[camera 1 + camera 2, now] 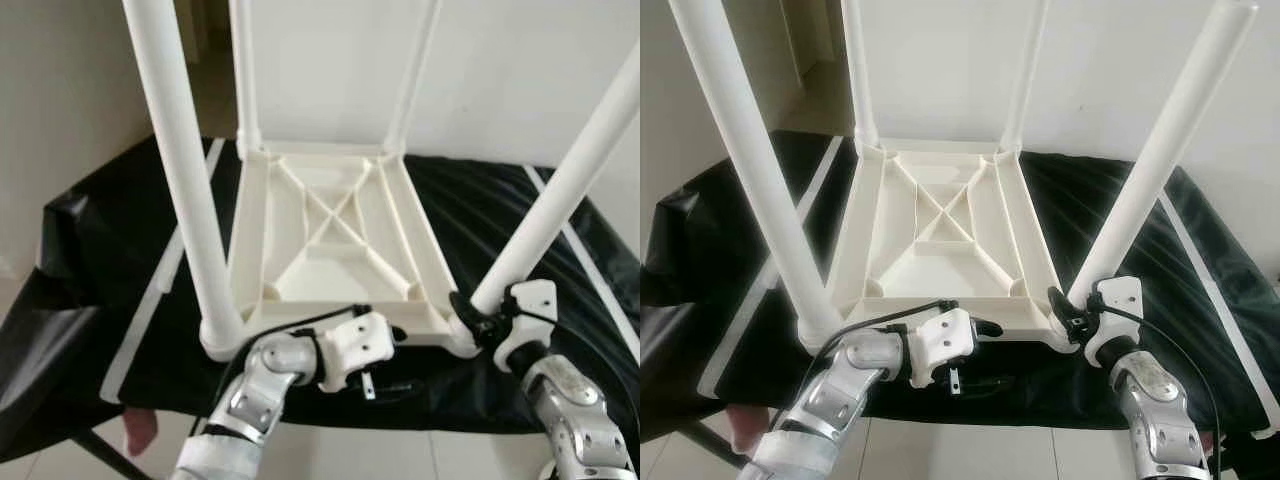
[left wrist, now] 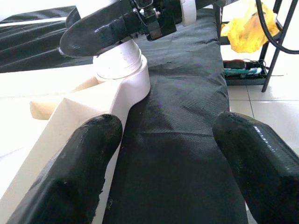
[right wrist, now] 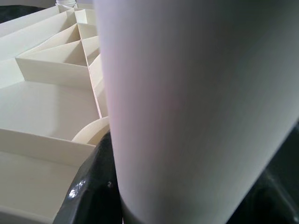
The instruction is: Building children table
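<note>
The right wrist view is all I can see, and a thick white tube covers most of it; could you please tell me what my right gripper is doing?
Observer: The right gripper is shut on the white plastic table leg, low down by its corner socket.
Operator: Thank you. How many legs are fitted?
Observer: Four stand up from the upside-down white plastic tabletop, one at each corner.
Operator: And where is the left gripper, please?
Observer: The left gripper is open at the tabletop's near edge, between the two near legs.
Operator: What is the table resting on?
Observer: A black fabric-covered surface.
</note>
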You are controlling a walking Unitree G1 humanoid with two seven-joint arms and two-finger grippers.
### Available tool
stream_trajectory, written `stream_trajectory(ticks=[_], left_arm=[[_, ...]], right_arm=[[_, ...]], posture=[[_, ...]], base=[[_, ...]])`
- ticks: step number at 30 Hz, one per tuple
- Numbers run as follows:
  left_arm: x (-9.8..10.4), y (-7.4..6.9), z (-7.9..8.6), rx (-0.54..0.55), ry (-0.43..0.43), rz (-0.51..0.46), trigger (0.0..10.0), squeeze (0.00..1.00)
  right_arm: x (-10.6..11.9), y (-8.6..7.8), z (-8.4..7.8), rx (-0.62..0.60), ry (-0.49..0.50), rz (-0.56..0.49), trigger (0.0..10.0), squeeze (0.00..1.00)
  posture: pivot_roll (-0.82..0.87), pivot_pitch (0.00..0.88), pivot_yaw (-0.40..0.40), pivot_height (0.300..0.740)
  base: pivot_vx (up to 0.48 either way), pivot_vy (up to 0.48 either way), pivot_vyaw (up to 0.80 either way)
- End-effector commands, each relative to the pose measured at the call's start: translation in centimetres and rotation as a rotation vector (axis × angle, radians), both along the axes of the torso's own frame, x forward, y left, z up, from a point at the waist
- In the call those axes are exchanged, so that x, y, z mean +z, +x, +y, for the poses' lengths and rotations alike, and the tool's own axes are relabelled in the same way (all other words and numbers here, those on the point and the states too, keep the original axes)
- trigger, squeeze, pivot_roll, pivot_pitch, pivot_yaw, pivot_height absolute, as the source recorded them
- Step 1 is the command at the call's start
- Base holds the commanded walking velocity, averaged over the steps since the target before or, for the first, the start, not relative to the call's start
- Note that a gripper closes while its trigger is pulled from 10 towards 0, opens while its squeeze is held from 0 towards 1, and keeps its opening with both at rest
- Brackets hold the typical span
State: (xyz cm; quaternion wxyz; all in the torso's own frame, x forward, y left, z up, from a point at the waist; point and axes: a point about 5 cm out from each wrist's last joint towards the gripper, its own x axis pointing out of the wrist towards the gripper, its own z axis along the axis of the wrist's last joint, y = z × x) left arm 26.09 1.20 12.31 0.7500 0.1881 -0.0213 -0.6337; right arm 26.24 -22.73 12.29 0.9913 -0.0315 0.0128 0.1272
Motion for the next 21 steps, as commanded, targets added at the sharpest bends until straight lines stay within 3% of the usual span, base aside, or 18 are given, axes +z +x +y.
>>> stream_trajectory(ticks=[1,2,3,4,16,20,21], left_arm=[[0.6,0.6,0.0,0.125,-0.041,-0.051,10.0,0.0],[0.6,0.7,0.0,0.125,-0.042,-0.051,10.0,0.0],[0.6,0.7,0.0,0.125,-0.042,-0.052,10.0,0.0],[0.7,0.7,0.0,0.124,-0.042,-0.054,10.0,0.0],[0.7,0.6,0.0,0.125,-0.039,-0.054,10.0,0.0],[0.7,0.6,0.1,0.128,-0.041,-0.052,10.0,0.0],[0.7,0.6,0.1,0.128,-0.041,-0.052,10.0,0.0]], right_arm=[[-0.8,-0.4,0.3,0.023,0.007,0.037,0.0,0.0],[-0.8,-0.4,0.3,0.007,0.018,0.037,2.2,0.0],[-0.8,-0.3,0.3,-0.005,0.026,0.037,2.2,0.0],[-0.7,-0.3,0.3,-0.028,0.048,0.031,10.0,0.0],[0.6,-0.1,0.9,-0.234,0.119,-0.063,10.0,0.0],[-0.2,-0.2,0.7,-0.445,0.126,-0.031,10.0,0.0],[-0.2,-0.2,0.7,-0.445,0.126,-0.031,10.0,0.0]], posture=[[-0.01,0.0,-0.065,0.74],[-0.01,0.0,-0.063,0.74],[-0.01,0.0,-0.063,0.74],[-0.01,0.0,-0.064,0.74],[-0.01,0.0,-0.064,0.74],[-0.01,0.0,-0.065,0.74],[-0.01,0.0,-0.065,0.74]], base=[[0.0,0.0,0.0],[0.0,0.0,0.0],[0.0,0.0,0.0],[0.0,0.0,0.0],[0.0,0.0,0.0],[0.0,0.0,0.0],[0.0,0.0,0.0]])
